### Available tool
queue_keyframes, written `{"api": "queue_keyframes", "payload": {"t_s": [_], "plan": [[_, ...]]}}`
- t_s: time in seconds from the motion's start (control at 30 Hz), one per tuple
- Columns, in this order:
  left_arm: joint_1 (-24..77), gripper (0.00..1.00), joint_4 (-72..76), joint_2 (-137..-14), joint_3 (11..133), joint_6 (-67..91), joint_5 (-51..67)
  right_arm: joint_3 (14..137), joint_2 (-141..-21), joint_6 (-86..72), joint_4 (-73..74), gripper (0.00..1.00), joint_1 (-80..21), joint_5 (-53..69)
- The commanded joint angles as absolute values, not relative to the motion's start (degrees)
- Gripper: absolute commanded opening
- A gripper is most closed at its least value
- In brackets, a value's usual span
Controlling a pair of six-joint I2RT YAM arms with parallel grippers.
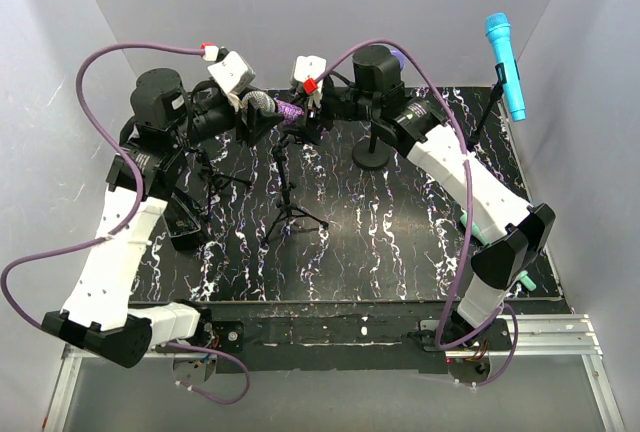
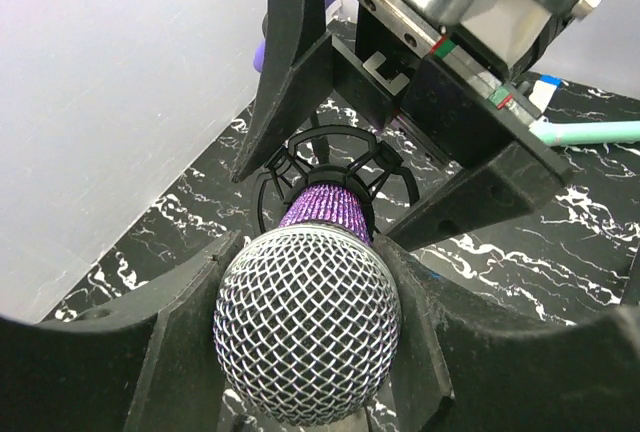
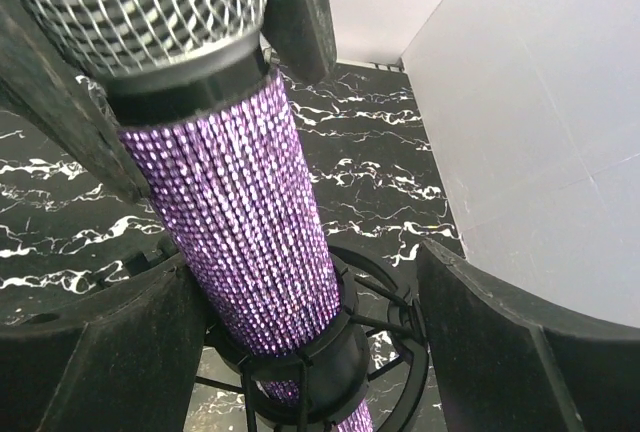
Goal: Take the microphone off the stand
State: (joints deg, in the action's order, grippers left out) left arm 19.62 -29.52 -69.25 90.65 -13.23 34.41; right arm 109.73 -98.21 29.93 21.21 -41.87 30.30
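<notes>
Surface (image 1: 400,242): black, white-veined, filling the middle of the overhead frame.

Stand (image 1: 290,202): a black tripod, centre of the overhead frame. At its top is a spoked holder ring (image 3: 335,357).

Microphone (image 2: 305,322): seated in that ring, upper centre of the overhead frame. Its body passes through the ring and its mesh head (image 3: 130,2) is clear of it.

Left gripper (image 2: 310,252): closed on the mesh head, one finger against each side.

Right gripper (image 3: 310,272): closed on the holder ring around the purple body (image 3: 240,202). One finger is against each side of the ring.

Handling assessment: the microphone looks rigid and moderately heavy toward the head. The mesh is rounded and could dent or slip under pressure. The purple body is textured and cylindrical, which makes it the sounder place to hold. The ring probably grips by friction, so the microphone should be drawn out along its own axis. The light tripod may tip if pulled sideways.
</notes>
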Motion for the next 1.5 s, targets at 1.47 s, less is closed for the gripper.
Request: {"api": "queue_keyframes", "payload": {"t_s": [1.47], "plan": [[13.63,0.00,-46.21,-66.27,121.90,-20.06,14.33,117.15,-94.40,26.54,27.69,0.98,-41.92,33.48]]}}
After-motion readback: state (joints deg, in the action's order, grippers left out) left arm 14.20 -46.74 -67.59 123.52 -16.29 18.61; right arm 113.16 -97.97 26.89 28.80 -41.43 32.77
